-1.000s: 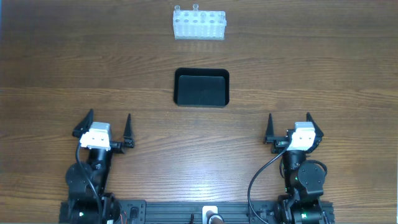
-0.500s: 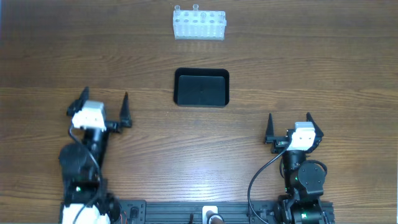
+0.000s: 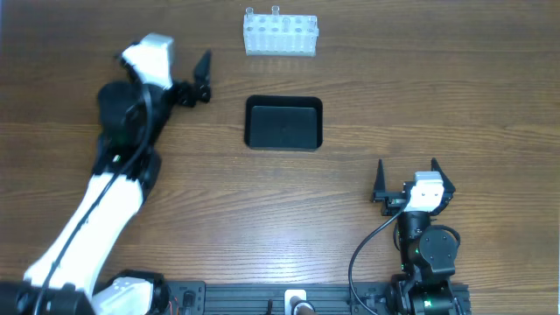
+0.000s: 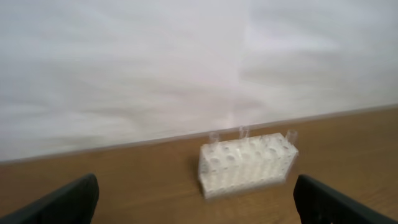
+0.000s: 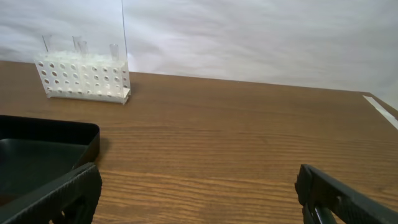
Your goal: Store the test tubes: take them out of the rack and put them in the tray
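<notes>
Left gripper [image 3: 166, 61]: fingers spread wide, nothing between them. It hangs raised over the table [image 3: 455, 87], at the far left of the work area, pointed toward the rack [image 3: 280, 37]. In its own wrist view the rack sits ahead, framed between the two fingers but apart from them, no contact. We judge the wide spread suits an approach, though it looks too wide for a pick: the tubes are thin.

Right gripper [image 3: 408, 166]: also spread, empty, raised near its own base, well apart from the rack. We read it as parked, which leaves the middle free for the left arm.

Test tubes [image 5: 79, 45]: upright in the white rack at the far edge of the table, clear, their upper parts poking well above the top plate. We count three, perhaps four; we cannot tell the exact number.

Tray [image 3: 284, 101]: black, shallow, flat on the table between the rack and the arm bases, near the rack, nothing in it. Set that close, it makes for a short carry.

Stage, as we judge it: no tube stored, first pick not yet made. Risks we note: clear glass is hard to line up on, and a light rack may slide or tip if a finger nudges it
</notes>
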Tool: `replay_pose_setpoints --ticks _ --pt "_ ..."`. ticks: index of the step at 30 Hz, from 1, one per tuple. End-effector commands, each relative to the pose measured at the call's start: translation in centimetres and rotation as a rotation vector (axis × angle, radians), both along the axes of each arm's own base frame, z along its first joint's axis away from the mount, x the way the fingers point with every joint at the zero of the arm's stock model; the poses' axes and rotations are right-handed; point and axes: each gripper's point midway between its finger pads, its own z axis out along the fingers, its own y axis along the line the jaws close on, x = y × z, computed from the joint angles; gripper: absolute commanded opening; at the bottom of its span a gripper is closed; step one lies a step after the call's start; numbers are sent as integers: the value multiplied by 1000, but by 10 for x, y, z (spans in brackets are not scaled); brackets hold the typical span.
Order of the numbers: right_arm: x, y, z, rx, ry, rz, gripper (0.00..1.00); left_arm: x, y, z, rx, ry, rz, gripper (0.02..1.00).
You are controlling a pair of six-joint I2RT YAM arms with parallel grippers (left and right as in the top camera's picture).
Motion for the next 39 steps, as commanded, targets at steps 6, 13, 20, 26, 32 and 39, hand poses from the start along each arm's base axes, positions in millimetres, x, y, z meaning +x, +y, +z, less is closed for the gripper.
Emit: replay_pose_setpoints --ticks 6,13,20,26,32,39 --pt "0 -1 -2 -2 -3 -9 991 67 -33 -22 -18 207 136 1000" --pt "0 -1 -2 -2 -3 -9 993 97 -48 -44 -39 284 138 998" --pt "0 -1 -2 -2 -3 -9 991 114 -53 -68 -32 361 148 1000" --pt "0 -1 -2 -2 -3 -9 993 127 -71 -76 -16 389 128 998" --pt "0 -1 -2 -2 -3 -9 991 145 -81 -88 -7 424 149 998" --pt "0 -1 -2 -2 -3 -9 993 165 -82 -107 15 473 183 998"
